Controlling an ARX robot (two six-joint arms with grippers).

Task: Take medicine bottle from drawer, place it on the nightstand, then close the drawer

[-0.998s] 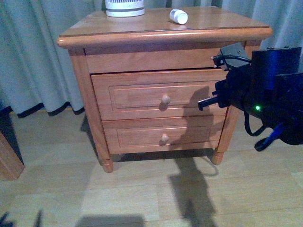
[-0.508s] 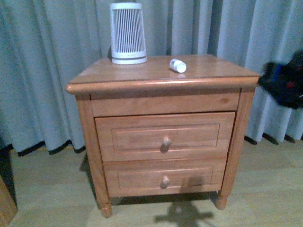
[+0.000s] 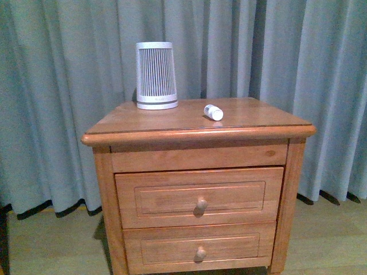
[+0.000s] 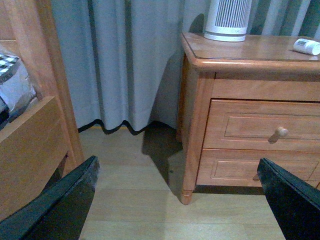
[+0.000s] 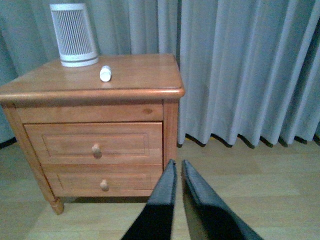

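The small white medicine bottle (image 3: 213,112) lies on its side on the nightstand (image 3: 252,117) top, right of centre. It also shows in the left wrist view (image 4: 306,46) and the right wrist view (image 5: 105,73). The upper drawer (image 3: 241,196) is pushed in flush, its knob (image 3: 201,204) facing me. Neither arm shows in the front view. My left gripper (image 4: 177,200) is open and empty, back from the nightstand's left front corner. My right gripper (image 5: 177,167) is shut and empty, back from the nightstand's right front corner.
A tall white ribbed cone device (image 3: 156,75) stands at the back left of the top. The lower drawer (image 3: 241,245) is shut. Grey curtains (image 3: 321,74) hang behind. A wooden bed frame (image 4: 30,135) with a pillow stands left of the left gripper.
The right arm, which filled the right of the front view by the drawer, has drawn back out of it. The view has risen. The upper drawer now sits flush.
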